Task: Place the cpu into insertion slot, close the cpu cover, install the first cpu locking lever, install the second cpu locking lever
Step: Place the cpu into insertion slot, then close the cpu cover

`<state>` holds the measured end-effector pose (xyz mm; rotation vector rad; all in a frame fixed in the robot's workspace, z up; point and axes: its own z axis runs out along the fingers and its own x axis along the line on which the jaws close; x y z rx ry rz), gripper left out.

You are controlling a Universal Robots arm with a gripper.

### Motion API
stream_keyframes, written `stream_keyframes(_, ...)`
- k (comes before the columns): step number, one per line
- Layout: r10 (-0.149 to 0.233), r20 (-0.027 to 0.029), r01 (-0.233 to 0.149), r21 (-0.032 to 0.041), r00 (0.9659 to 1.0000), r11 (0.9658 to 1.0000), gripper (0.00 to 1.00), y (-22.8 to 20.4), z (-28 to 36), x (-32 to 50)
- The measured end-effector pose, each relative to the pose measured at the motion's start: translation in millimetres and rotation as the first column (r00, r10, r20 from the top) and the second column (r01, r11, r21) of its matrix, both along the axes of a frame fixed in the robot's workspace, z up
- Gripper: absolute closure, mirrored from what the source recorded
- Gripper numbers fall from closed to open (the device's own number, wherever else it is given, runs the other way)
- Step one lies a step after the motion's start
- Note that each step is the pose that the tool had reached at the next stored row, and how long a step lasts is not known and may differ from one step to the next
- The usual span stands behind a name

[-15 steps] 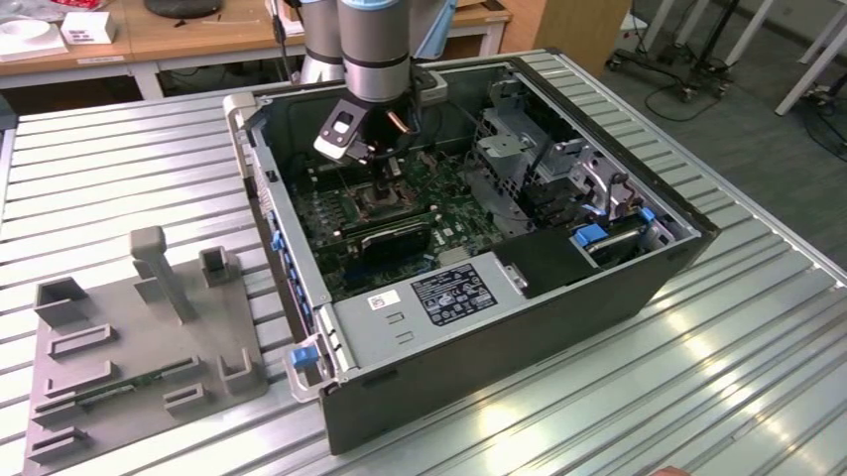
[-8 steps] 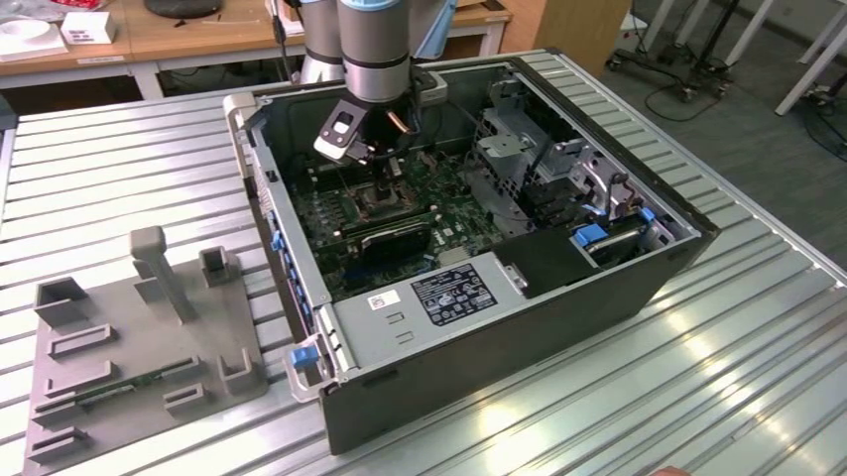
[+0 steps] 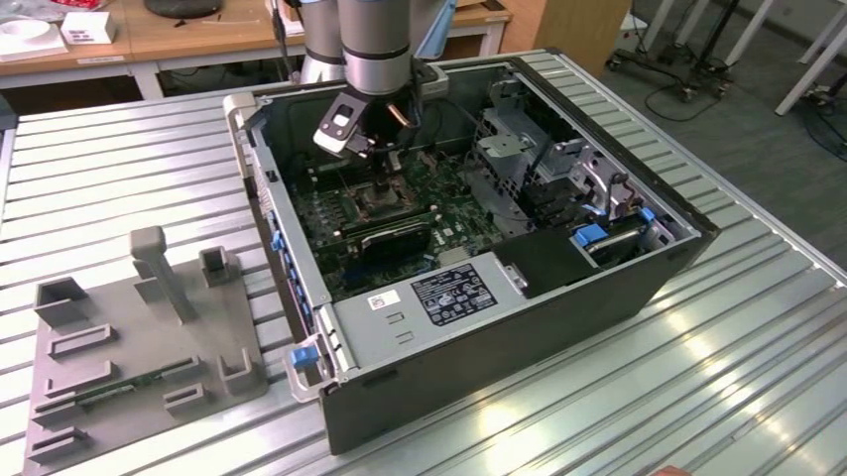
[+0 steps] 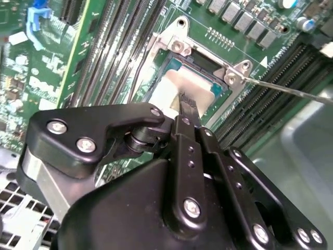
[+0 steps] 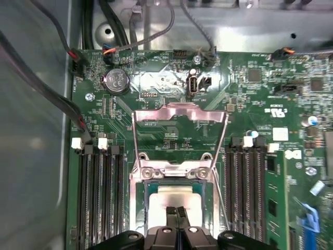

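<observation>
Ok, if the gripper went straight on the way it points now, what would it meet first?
The cpu, lying in the insertion slot: the gripper, fingers shut, points straight at its metal top. Whether they already touch is unclear.

The case (image 3: pixel 556 327) lies open on the table (image 3: pixel 741 387), with a fixture (image 3: pixel 133 347) on the table at the exterior view's left of it. Inside, the board (image 3: pixel 331 213) lies on the case floor, with the drive cage (image 3: pixel 510 149) at the exterior view's right. The cpu (image 5: pixel 179 194) sits in the slot (image 5: pixel 136 200), with memory slots (image 5: pixel 99 198) on both sides. The cover (image 5: pixel 179 110) is swung back off the slot, beyond its hinge. The gripper (image 5: pixel 177 212) is directly over the cpu.
</observation>
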<state>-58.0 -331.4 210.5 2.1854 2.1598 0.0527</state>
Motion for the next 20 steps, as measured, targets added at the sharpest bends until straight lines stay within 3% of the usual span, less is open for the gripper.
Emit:
stream_keyframes(8, 0.0, -0.0002, 0.0, -0.0002, 1.0, 1.0, 0.89, 0.0, 24.0, 0.0)
stream_keyframes(20, 0.0, -0.0001, 0.0, -0.0001, 1.0, 1.0, 0.89, 0.0, 25.3, 0.0)
